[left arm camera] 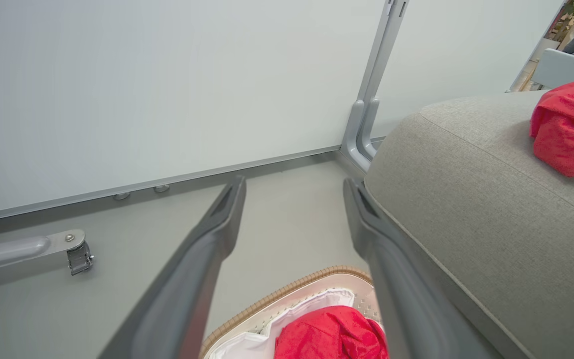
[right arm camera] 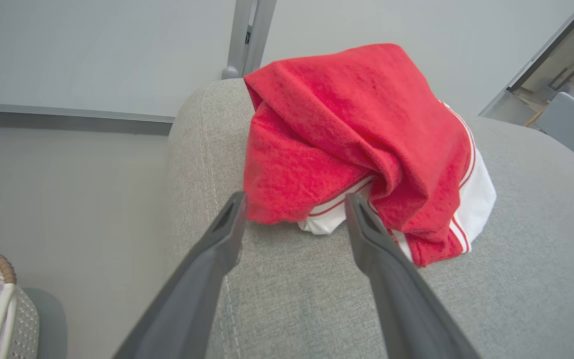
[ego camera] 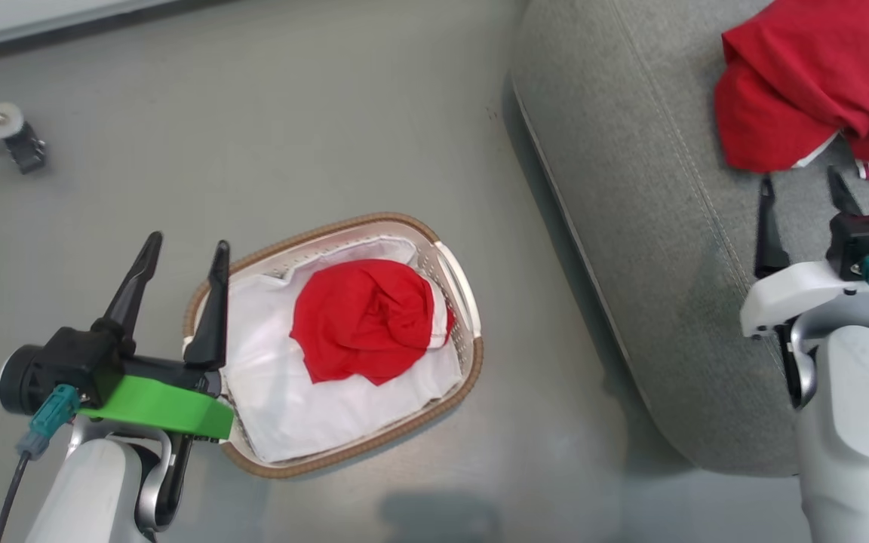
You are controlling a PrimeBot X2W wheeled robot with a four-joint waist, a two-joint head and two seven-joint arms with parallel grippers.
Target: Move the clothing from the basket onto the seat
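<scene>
Left hand (ego camera: 188, 241) open and empty at the left end of the basket (ego camera: 374, 220), whose long axis runs near-left to far-right; a bunched red garment (ego camera: 363, 320) lies on its white liner (ego camera: 291, 407). Right hand (ego camera: 799, 177), open, points at a second red garment (ego camera: 804, 83) heaped on the seat (ego camera: 631, 188).

This looks like a staged test space in a lab or office, not a real home. The floor (ego camera: 291, 113) is smooth, bare grey. Plain white partition panels (left arm camera: 167, 89) in grey metal frames wall it off, and a metal leg ends in a caster (left arm camera: 78, 258). A grey upholstered seat (ego camera: 631, 188) and a laundry basket (ego camera: 344, 225) are the domestic props. Past the panels' edge stands a pale chair (right arm camera: 566, 129).
</scene>
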